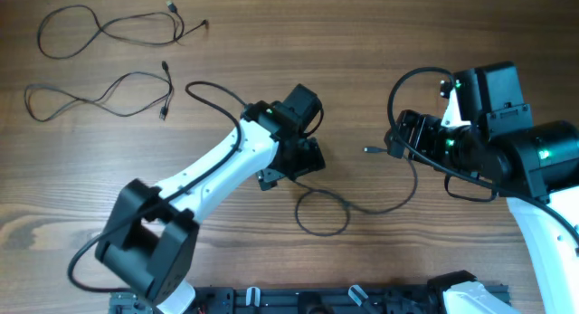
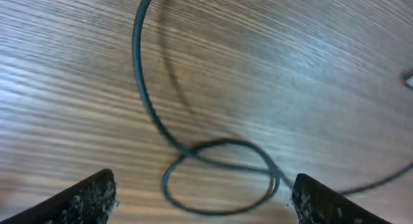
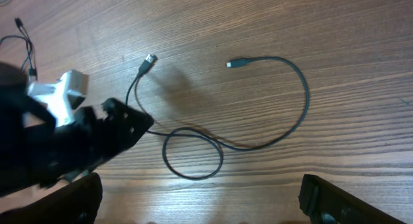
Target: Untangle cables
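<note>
Three thin dark cables lie on the wooden table. One [image 1: 99,29] lies spread out at the far left, and a second [image 1: 90,99] lies just below it, apart from it. The third [image 1: 323,214] lies mid-table with one loop crossing itself; the left wrist view shows that loop [image 2: 219,175], and the right wrist view shows the whole cable [image 3: 193,153] with its USB plug [image 3: 150,59] and small plug [image 3: 232,64]. My left gripper [image 1: 289,169] [image 2: 203,208] is open and empty, just above the loop. My right gripper [image 1: 403,137] [image 3: 200,208] is open and empty, to the right near the small plug.
The left arm's white link [image 1: 208,169] crosses the table's middle with its own thick black cable [image 1: 213,97] arching over it. The right arm's black body [image 1: 507,142] fills the right side. A black rail [image 1: 317,300] runs along the front edge.
</note>
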Tool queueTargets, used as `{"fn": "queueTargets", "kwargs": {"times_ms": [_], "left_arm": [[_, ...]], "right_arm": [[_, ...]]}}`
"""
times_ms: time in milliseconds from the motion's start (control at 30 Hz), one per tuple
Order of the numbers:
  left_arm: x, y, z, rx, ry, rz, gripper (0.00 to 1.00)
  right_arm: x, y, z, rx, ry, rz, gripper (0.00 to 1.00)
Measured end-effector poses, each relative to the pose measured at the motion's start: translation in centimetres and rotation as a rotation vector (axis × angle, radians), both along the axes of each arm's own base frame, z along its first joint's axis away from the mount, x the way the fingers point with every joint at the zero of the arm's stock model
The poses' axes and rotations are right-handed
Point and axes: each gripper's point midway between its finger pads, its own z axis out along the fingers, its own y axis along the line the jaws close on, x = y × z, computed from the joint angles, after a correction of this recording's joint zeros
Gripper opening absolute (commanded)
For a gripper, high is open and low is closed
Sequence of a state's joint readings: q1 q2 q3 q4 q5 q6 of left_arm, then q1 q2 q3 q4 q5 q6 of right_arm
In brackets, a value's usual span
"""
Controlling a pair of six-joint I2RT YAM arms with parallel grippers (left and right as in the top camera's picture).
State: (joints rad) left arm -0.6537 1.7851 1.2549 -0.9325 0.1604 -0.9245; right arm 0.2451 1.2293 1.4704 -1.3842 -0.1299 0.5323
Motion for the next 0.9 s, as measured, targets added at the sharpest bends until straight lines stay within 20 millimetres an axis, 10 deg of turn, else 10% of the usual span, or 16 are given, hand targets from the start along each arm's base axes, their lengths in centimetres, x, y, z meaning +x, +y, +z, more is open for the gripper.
{"fn": "queueTargets", "kwargs": {"times_ms": [167, 633, 900], "left_arm": [[0.8, -0.5, -1.8, -0.002, -0.006, 0.042, 0.45], [0.0, -0.5, -3.7, 0.029, 0.035, 0.041, 0.59], [-0.1, -1.5, -4.1, 0.017, 0.020, 0.023, 0.06]], "right_arm": [[0.1, 0.0, -0.1, -0.001, 0.003, 0.000, 1.00], [0.1, 0.0, -0.1, 0.000, 0.002, 0.000, 1.00], [0.1, 0.1, -0.1, 0.006, 0.004, 0.003, 1.00]]}}
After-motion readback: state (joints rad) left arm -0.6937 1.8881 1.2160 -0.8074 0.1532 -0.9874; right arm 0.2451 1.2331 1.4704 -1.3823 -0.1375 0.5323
